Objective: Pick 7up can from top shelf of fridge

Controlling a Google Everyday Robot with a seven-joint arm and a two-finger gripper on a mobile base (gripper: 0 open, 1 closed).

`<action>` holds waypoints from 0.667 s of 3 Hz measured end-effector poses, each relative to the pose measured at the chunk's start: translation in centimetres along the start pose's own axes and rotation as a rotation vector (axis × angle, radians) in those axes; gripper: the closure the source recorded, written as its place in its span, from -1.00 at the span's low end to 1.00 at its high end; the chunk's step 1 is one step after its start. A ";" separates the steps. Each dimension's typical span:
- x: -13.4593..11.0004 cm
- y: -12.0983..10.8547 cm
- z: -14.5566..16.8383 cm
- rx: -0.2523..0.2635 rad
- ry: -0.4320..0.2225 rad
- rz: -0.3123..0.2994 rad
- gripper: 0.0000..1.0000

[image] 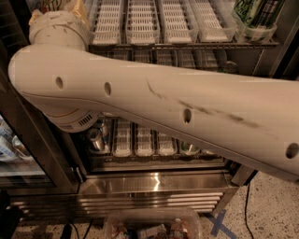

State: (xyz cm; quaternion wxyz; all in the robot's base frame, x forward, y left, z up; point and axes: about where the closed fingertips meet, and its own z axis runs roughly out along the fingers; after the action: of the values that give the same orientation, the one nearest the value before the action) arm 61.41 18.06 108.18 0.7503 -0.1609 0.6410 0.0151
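Note:
My pale arm (154, 107) crosses the whole view from lower right to upper left, and its wrist joint (56, 30) turns up at the top left. The gripper is mostly hidden behind the wrist at the top left. The fridge (154, 184) stands open in front, with a shiny steel base. The highest rack in view, the top shelf (140, 23), carries a row of white slotted can lanes. No 7up can shows; the arm hides much of the shelves.
Dark green striped cans (254, 14) stand at the top right. A lower rack (140, 140) has white lanes and a silver can (96, 140) at its left. A closed glass door (18, 158) is at left. A clear plastic tub (149, 226) lies on the floor.

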 end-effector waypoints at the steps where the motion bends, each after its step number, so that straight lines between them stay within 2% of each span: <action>1: -0.2 -0.4 0.6 0.014 -0.008 0.003 -0.32; 2: 0.0 -0.6 1.0 0.023 -0.005 0.008 -0.34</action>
State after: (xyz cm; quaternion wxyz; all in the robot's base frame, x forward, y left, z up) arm 62.53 17.74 108.44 0.7538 -0.1498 0.6398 0.0111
